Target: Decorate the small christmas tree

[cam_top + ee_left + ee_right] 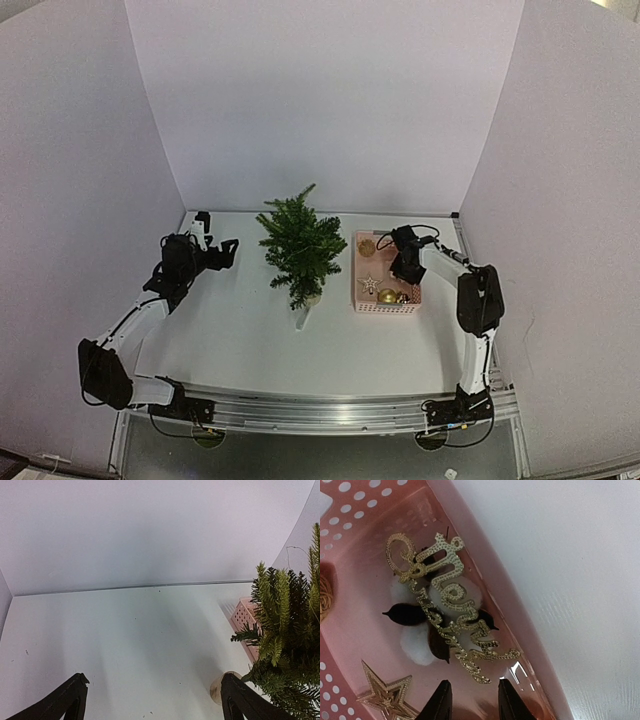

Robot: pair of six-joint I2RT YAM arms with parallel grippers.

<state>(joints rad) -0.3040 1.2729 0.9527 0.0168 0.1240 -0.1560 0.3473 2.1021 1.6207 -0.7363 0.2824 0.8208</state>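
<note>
Nearest, at the bottom of the right wrist view, the right gripper (pixel 474 684) hangs over the pink basket (pixel 370 500). Its jaws are a narrow gap apart with nothing between them, just below a gold script ornament (pixel 451 605). That piece looks thin, stiff and light, and probably brittle at its loops, so a pinch across one broad letter would likely serve best.

Further off, the left gripper (pixel 152 677) is spread wide and empty. The small christmas tree (pixel 300 245) stands mid-table in the top view, just left of the basket. It probably tips easily, and its branches look soft and springy.

Its pale pot (pixel 217 687) is half covered by a finger. The gold star (pixel 387 696) is cut off at the bottom frame edge. Whether the ornament has a hanging loop is hard to make out.
</note>
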